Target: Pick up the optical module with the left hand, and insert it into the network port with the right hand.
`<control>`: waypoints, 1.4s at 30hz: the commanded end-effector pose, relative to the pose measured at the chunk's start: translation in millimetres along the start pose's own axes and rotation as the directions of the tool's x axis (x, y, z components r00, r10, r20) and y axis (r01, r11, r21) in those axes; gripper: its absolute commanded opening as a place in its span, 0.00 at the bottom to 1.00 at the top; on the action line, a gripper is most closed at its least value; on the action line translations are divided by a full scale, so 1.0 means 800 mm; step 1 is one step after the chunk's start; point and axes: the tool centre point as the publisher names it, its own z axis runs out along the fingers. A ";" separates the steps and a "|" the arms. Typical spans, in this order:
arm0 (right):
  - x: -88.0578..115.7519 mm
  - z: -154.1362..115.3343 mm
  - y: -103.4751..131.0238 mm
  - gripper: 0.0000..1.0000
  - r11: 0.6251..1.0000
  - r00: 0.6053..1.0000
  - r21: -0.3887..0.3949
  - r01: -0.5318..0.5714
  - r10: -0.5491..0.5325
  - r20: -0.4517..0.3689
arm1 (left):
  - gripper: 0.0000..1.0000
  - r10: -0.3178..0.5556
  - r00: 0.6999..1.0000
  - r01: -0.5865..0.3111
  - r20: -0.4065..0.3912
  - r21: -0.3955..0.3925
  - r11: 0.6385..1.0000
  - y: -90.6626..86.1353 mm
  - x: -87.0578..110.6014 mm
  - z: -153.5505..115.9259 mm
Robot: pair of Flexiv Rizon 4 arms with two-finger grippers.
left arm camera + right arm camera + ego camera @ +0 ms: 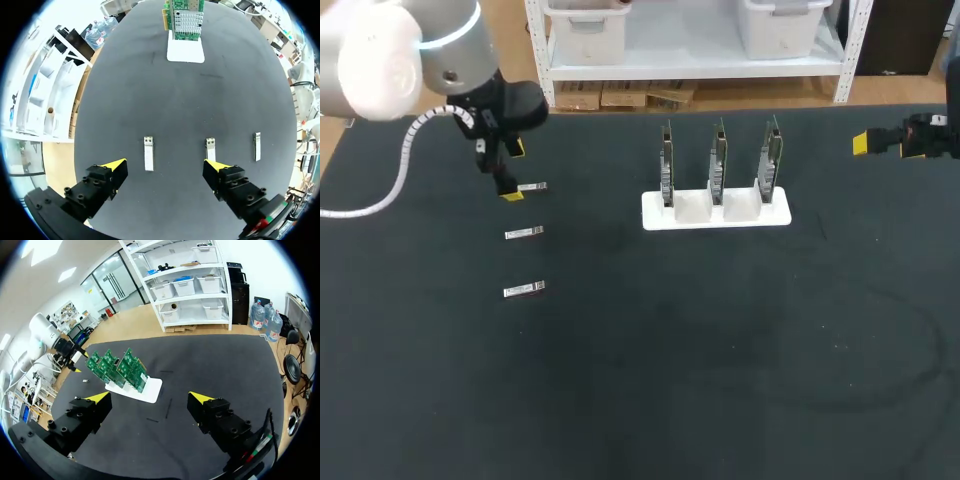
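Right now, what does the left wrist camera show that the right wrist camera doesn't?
Only the left wrist: three optical modules lying flat, plainly seen, just ahead of the open left gripper. Only the right wrist: the open right gripper and the left arm across the table. Both: the white stand holding green circuit boards.
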 end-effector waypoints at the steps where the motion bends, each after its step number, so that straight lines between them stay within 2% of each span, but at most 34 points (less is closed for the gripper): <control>1: 0.000 0.000 0.001 1.00 1.000 1.000 0.004 -0.001 0.001 0.000 | 1.00 -0.004 1.000 0.004 -0.005 0.027 1.000 0.011 -0.007 0.001; 17: 0.000 0.000 0.001 1.00 1.000 1.000 0.004 -0.001 0.001 0.000 | 1.00 -0.017 1.000 0.017 -0.006 0.025 1.000 0.010 -0.008 -0.002; 19: 0.000 0.000 0.001 1.00 1.000 1.000 0.004 -0.001 0.001 0.000 | 1.00 -0.016 1.000 0.016 -0.024 -0.013 1.000 0.009 -0.006 -0.002; 20: 0.000 0.000 0.001 1.00 1.000 1.000 0.004 -0.001 0.001 0.000 | 1.00 -0.041 0.998 0.041 -0.045 -0.003 0.999 0.010 -0.004 -0.001; 22: 0.000 0.000 0.001 1.00 1.000 1.000 0.004 -0.001 0.001 0.000 | 1.00 -0.060 0.998 0.060 -0.023 -0.023 0.998 0.010 -0.001 0.001; 24: 0.000 0.000 0.001 1.00 1.000 1.000 0.004 -0.001 0.001 0.000 | 1.00 -0.071 0.996 0.069 -0.052 -0.036 0.997 0.008 0.001 0.002; 25: 0.000 0.000 0.001 1.00 1.000 1.000 0.004 -0.001 0.001 0.000 | 1.00 -0.064 0.998 0.063 -0.027 -0.036 0.997 0.007 0.001 0.003; 26: 0.000 0.000 0.001 1.00 1.000 1.000 0.004 -0.001 0.001 0.000 | 1.00 -0.086 0.995 0.088 0.056 -0.025 0.996 0.006 0.005 0.004; 27: 0.000 0.000 0.001 1.00 1.000 1.000 0.004 -0.001 0.001 0.000 | 1.00 -0.096 0.993 0.097 0.075 -0.020 0.995 0.006 0.008 0.004; 31: 0.000 0.000 0.001 1.00 1.000 1.000 0.004 -0.001 0.001 0.000 | 1.00 -0.090 0.994 0.092 0.064 -0.036 0.995 0.006 0.011 0.006; 36: 0.000 0.000 0.001 1.00 1.000 1.000 0.004 -0.001 0.001 0.000 | 1.00 -0.052 0.998 0.051 -0.024 -0.040 0.998 0.005 0.014 0.014; 42: 0.000 0.000 0.001 1.00 1.000 1.000 0.004 -0.001 0.001 0.000 | 1.00 -0.035 0.997 0.033 -0.062 -0.031 0.999 0.005 0.017 0.021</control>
